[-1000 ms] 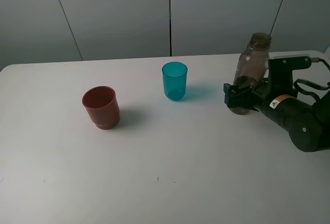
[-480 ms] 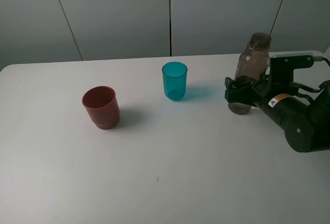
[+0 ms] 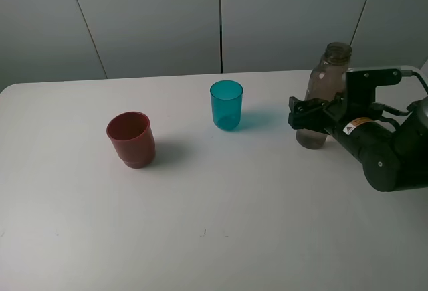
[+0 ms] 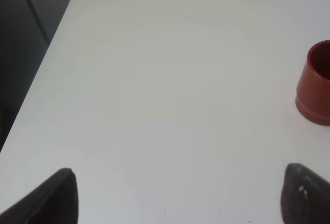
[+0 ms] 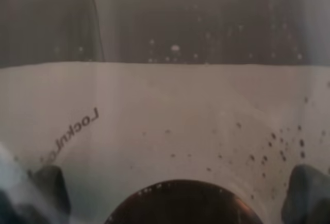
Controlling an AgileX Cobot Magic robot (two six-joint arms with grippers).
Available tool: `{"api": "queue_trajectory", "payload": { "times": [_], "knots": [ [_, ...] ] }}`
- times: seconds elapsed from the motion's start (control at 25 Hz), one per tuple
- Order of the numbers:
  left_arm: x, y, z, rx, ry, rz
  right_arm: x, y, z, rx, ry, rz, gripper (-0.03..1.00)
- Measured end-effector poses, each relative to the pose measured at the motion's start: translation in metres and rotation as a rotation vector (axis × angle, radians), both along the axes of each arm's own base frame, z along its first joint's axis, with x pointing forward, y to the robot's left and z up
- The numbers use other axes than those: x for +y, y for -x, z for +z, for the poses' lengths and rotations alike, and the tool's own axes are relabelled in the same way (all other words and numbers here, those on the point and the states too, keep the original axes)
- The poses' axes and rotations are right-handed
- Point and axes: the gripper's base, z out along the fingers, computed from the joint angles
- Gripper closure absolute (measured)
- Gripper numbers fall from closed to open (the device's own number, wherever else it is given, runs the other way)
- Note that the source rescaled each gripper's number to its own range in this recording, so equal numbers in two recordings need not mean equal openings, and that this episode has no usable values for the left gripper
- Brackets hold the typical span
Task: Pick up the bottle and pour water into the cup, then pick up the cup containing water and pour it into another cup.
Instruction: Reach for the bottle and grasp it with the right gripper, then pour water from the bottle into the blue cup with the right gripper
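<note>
One smoky translucent bottle [image 3: 326, 97] is counted between the jaws of the right gripper [image 3: 306, 114], two cups are counted well outside those jaws, namely one teal tumbler [image 3: 227, 105] and one red-brown cup [image 3: 132, 139], and one white table [image 3: 221, 211] and a second gripper, the left gripper [image 4: 180, 198], are also counted.

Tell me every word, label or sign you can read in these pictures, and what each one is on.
"LocknL...": on the wall of the bottle, in the right wrist view; the letters after that blur out.
Small label with a warning triangle, on the right arm: its wording is too small to read.
No writing shows on the teal cup or the red cup.
</note>
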Motion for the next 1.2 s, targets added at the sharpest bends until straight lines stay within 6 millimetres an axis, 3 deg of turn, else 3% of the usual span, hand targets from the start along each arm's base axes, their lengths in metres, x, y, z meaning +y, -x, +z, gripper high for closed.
{"api": "queue_trajectory", "payload": {
  "times": [0.12, 0.16, 0.2, 0.28, 0.32, 0.96, 1.2],
  "knots": [
    [0.000, 0.000, 0.000, 0.000, 0.000, 0.000, 0.000, 0.000, 0.000, 0.000, 0.000, 0.000, -0.03],
    [0.000, 0.000, 0.000, 0.000, 0.000, 0.000, 0.000, 0.000, 0.000, 0.000, 0.000, 0.000, 0.06],
    [0.000, 0.000, 0.000, 0.000, 0.000, 0.000, 0.000, 0.000, 0.000, 0.000, 0.000, 0.000, 0.26],
    [0.000, 0.000, 0.000, 0.000, 0.000, 0.000, 0.000, 0.000, 0.000, -0.006, 0.003, 0.001, 0.97],
    [0.000, 0.000, 0.000, 0.000, 0.000, 0.000, 0.000, 0.000, 0.000, -0.006, 0.003, 0.001, 0.92],
    [0.000, 0.000, 0.000, 0.000, 0.000, 0.000, 0.001, 0.000, 0.001, -0.005, 0.022, 0.015, 0.93],
    [0.000, 0.000, 0.000, 0.000, 0.000, 0.000, 0.003, 0.000, 0.028, -0.033, 0.050, 0.047, 0.93]
  ]
}}
